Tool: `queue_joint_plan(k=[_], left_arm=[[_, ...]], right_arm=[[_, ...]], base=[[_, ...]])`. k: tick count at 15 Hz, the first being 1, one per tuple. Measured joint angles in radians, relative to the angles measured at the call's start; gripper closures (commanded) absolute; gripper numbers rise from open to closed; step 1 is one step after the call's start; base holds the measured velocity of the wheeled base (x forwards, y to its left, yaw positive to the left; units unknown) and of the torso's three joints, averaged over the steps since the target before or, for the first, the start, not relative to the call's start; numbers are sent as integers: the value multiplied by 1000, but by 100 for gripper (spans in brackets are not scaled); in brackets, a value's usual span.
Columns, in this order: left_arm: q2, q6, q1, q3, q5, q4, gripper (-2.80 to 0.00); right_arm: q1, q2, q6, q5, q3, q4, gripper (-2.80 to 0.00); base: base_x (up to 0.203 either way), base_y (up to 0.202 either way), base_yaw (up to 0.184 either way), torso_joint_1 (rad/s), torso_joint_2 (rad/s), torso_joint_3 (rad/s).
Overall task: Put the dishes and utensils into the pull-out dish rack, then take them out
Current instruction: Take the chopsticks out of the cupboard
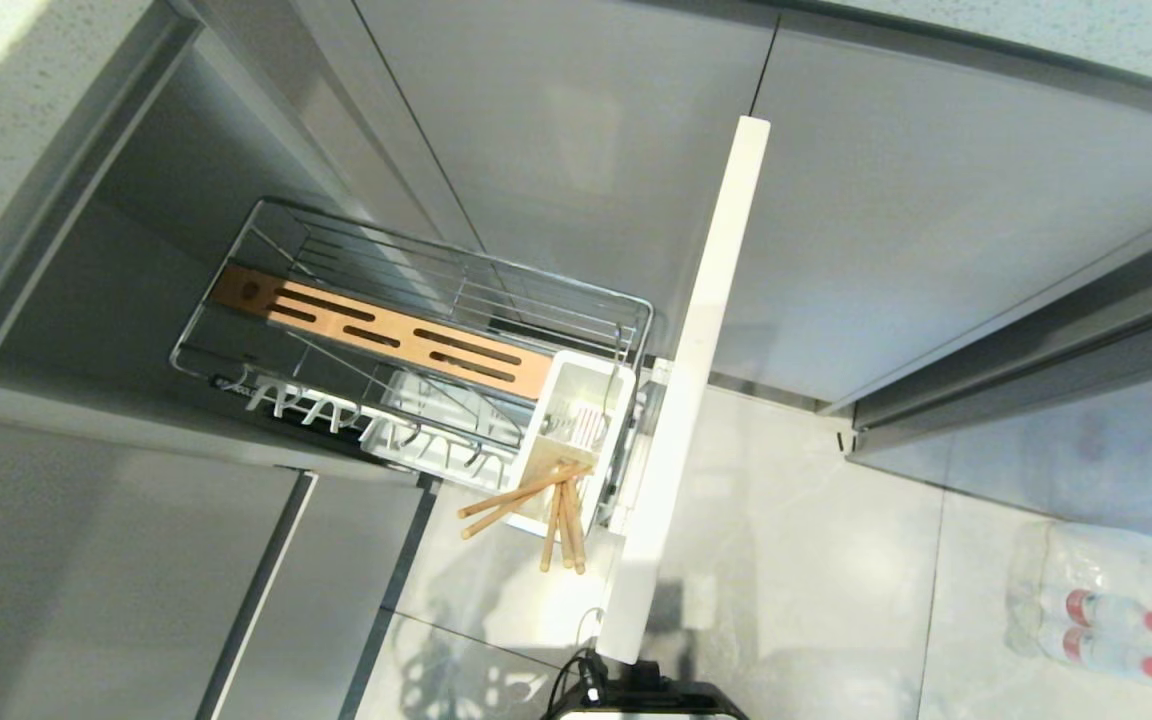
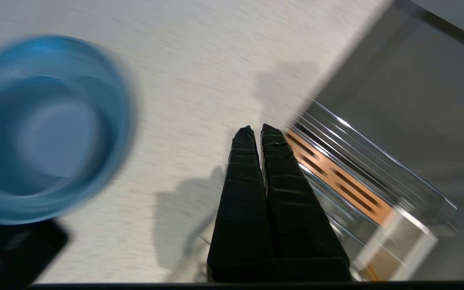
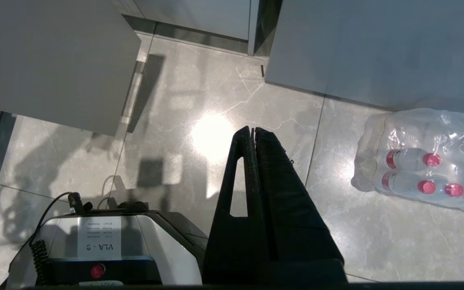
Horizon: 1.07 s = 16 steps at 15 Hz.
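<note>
My left gripper [image 2: 255, 129] pressed together, empty, above the countertop [image 2: 199, 60] beside the blue bowl [image 2: 42, 129], pull-out dish rack [image 1: 416, 340] holding chopsticks [image 1: 536, 500], my right gripper [image 3: 253, 131] closed over the floor.

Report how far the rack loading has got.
Done: the rack is pulled out and wooden chopsticks stand in its white caddy. In hand: nothing; the left gripper is shut and empty over the counter, beside the blue bowl. Left: the bowl is not in the rack; no plate or spoon shows. The right gripper hangs shut over the floor.
</note>
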Motion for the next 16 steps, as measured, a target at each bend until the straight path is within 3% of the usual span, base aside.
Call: queue_joint_plan(k=[3, 5, 8, 11, 13, 16], left_arm=[[-13, -1, -92, 44, -180, 3, 0], [1, -12, -198, 38, -201, 4, 0], [69, -49, -449, 2, -165, 21, 0], [214, -80, -701, -55, -55, 109, 0], [323, -99, -789, -91, -14, 180, 0], [446, -116, -895, -114, -2, 273, 0]], right_arm=[[0, 0, 0, 0, 0, 0, 0], [0, 0, 0, 0, 0, 0, 0], [0, 0, 0, 0, 0, 0, 0], [0, 0, 0, 0, 0, 0, 0], [0, 0, 0, 0, 0, 0, 0], [0, 0, 0, 0, 0, 0, 0]], base=[[0, 0, 0, 0, 0, 0], [0, 0, 0, 0, 0, 0], [0, 0, 0, 0, 0, 0], [0, 0, 0, 0, 0, 0], [0, 0, 0, 0, 0, 0], [0, 0, 0, 0, 0, 0]])
